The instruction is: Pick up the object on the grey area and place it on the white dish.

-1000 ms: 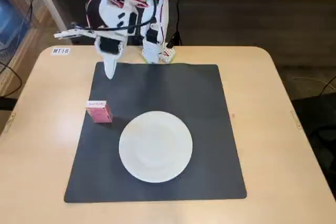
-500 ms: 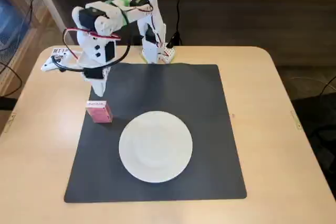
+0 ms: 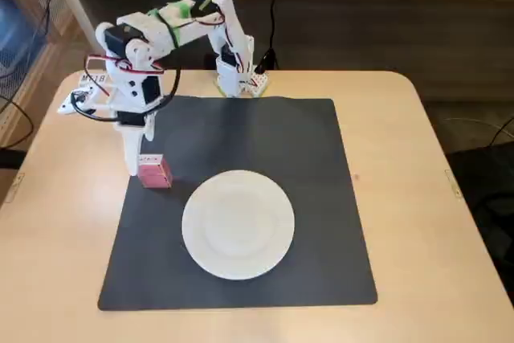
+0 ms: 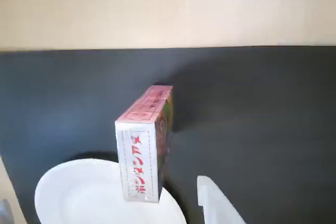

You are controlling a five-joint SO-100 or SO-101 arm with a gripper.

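A pale wooden worktop with rounded corners fills the fixed view. Most of its middle is covered by the grey area, a flat, matte, nearly black square mat. The white arm, built of smooth plastic segments with black motors and looped cables, is seen in the upper left of the frame, reaching down to the mat's left edge. The white dish, round, plain and shallow, lies on the lower middle of the mat. The pincer is pointed downward at the mat's left edge, and the object, a small pink rectangular box, is seen touching it, well apart from the dish. In the wrist view the box shows a paler end with red print. Whether the pincer is closed on the box cannot be told.
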